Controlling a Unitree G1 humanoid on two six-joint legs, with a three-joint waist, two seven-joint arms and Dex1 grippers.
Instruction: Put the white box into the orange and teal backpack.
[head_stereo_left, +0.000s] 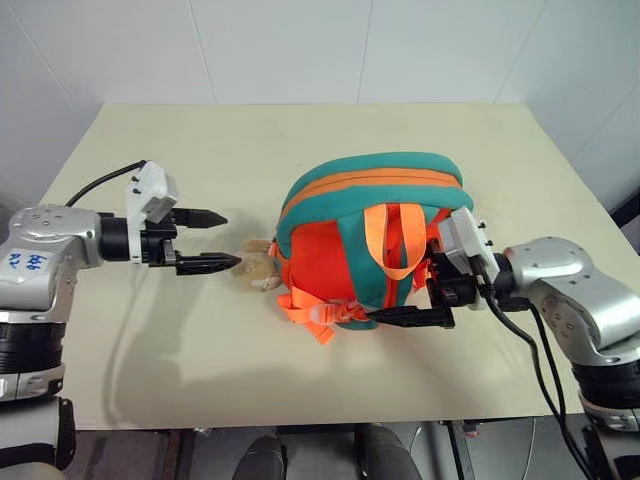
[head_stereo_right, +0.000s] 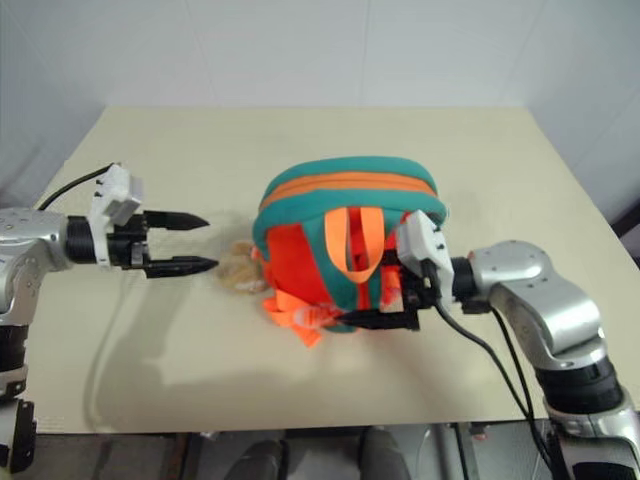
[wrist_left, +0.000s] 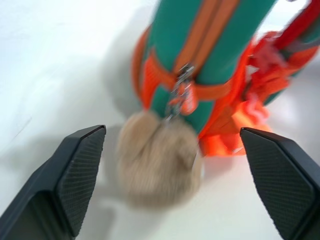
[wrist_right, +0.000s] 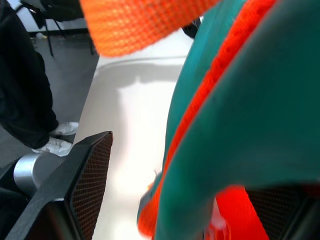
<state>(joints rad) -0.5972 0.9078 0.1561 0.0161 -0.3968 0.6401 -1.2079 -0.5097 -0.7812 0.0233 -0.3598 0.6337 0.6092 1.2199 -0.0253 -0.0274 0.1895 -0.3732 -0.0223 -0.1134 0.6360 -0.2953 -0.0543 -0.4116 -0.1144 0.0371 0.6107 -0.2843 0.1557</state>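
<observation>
Backpack (head_stereo_left: 370, 235) on table (head_stereo_left: 150, 350); plush toy (head_stereo_left: 258, 265) beside; both jaws apart, empty.

Count — one backpack (head_stereo_left: 370, 235), one plush toy (head_stereo_left: 256, 266), one table (head_stereo_left: 200, 150). Two grippers — left (head_stereo_left: 207, 241), right (head_stereo_left: 420, 316). One person's two shoes (wrist_right: 56, 139) beside the table.

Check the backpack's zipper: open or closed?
Closed. The backpack shows its orange zipper line running unbroken across the teal top, no gap; the pull sits at the end by the plush toy.

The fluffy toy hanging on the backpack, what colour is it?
Tan; the round plush toy shows best in the left wrist view.
</observation>
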